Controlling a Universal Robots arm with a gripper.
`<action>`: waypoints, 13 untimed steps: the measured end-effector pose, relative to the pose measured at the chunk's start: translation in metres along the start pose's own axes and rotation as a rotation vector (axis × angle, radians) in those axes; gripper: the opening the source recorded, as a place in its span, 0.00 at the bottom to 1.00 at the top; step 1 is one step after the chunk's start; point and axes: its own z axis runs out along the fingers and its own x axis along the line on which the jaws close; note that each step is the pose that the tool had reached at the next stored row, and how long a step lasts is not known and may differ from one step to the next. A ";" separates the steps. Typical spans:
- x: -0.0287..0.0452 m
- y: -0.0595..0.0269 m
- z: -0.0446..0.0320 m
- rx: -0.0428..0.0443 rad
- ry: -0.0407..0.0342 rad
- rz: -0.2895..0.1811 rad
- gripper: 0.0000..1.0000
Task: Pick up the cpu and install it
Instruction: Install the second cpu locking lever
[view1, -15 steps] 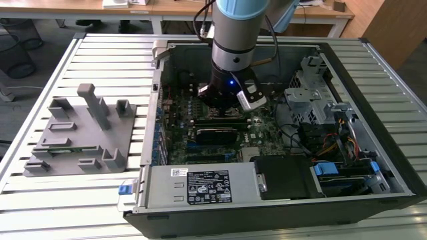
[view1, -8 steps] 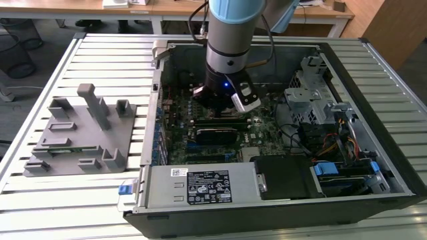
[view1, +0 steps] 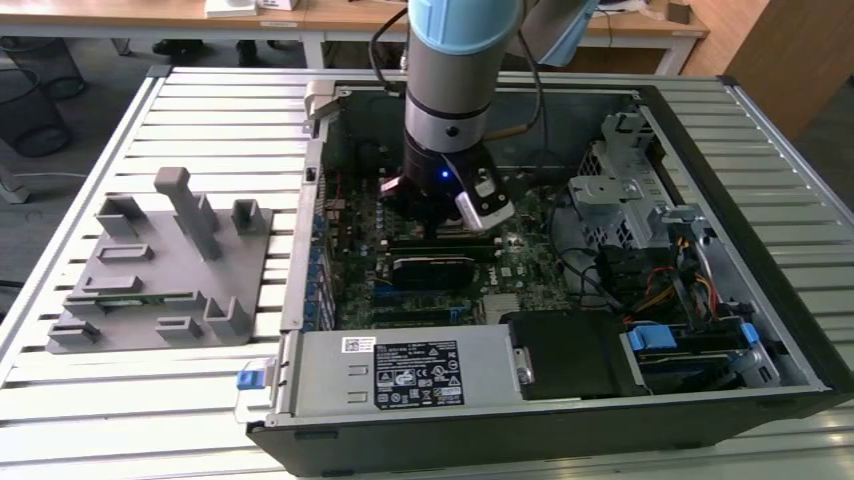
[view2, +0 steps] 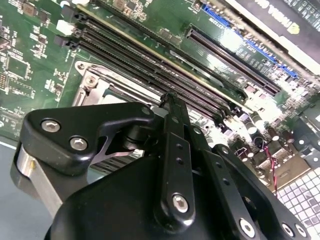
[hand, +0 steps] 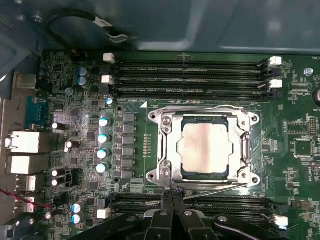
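Note:
The cpu (hand: 206, 149), a flat square chip with a dull silver lid, lies inside the metal socket frame (hand: 165, 150) on the green motherboard. In the first wrist view my gripper (hand: 172, 196) hovers just off one edge of the socket, over the thin wire lever (hand: 215, 190), with its black fingers pressed together and nothing between them. The second wrist view has the same fingers (view2: 172, 117) closed above a corner of the socket frame (view2: 92, 82). From the exterior view, the arm reaches down into the open computer case and the gripper (view1: 430, 222) is low over the board.
Rows of black memory slots (hand: 190, 75) run along both sides of the socket. Case walls (view1: 310, 200), a drive cage (view1: 627, 190), cables (view1: 667, 290) and the power supply (view1: 400, 370) surround the board. A grey parts fixture (view1: 160, 270) sits on the slatted table at the exterior view's left.

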 end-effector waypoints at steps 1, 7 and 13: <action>0.0001 -0.0004 0.0004 -0.0005 -0.0001 0.000 0.11; 0.0007 -0.0026 0.0019 -0.0171 0.0002 -0.005 0.11; 0.0034 -0.0075 0.0030 -0.0342 0.0003 -0.008 0.11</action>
